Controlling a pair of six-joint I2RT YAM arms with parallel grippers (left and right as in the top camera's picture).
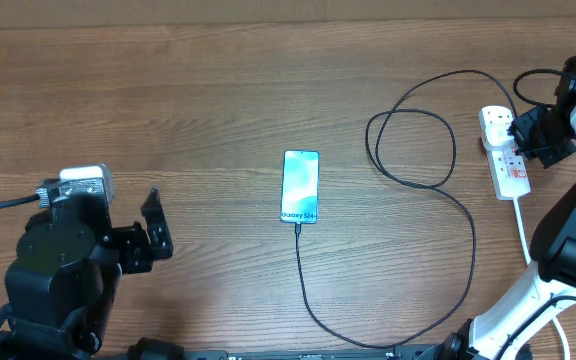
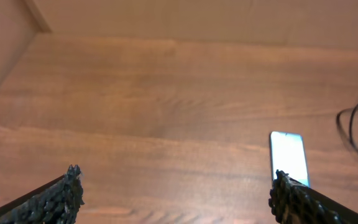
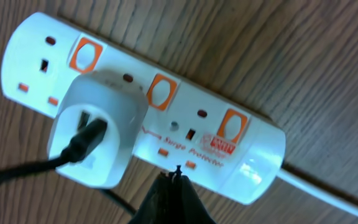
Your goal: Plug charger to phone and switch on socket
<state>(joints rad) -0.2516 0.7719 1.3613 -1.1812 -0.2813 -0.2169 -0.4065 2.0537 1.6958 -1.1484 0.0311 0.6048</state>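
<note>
The phone [image 1: 300, 186] lies screen up mid-table, with the black charger cable [image 1: 448, 200] plugged into its near end and looping right to the white socket strip [image 1: 508, 163]. In the right wrist view a white adapter [image 3: 95, 134] with the black cable sits in the strip [image 3: 253, 155], beside its orange-red switches [image 3: 161, 91]. My right gripper [image 3: 176, 175] is shut and empty, its tips just above the strip's near edge. My left gripper [image 2: 176, 190] is open and empty, left of the phone [image 2: 288, 155].
The strip's white cord [image 1: 521, 230] runs toward the near right edge by the right arm's base. The left arm's body [image 1: 63, 260] fills the near left corner. A wall edges the table on the far side [image 2: 166, 18].
</note>
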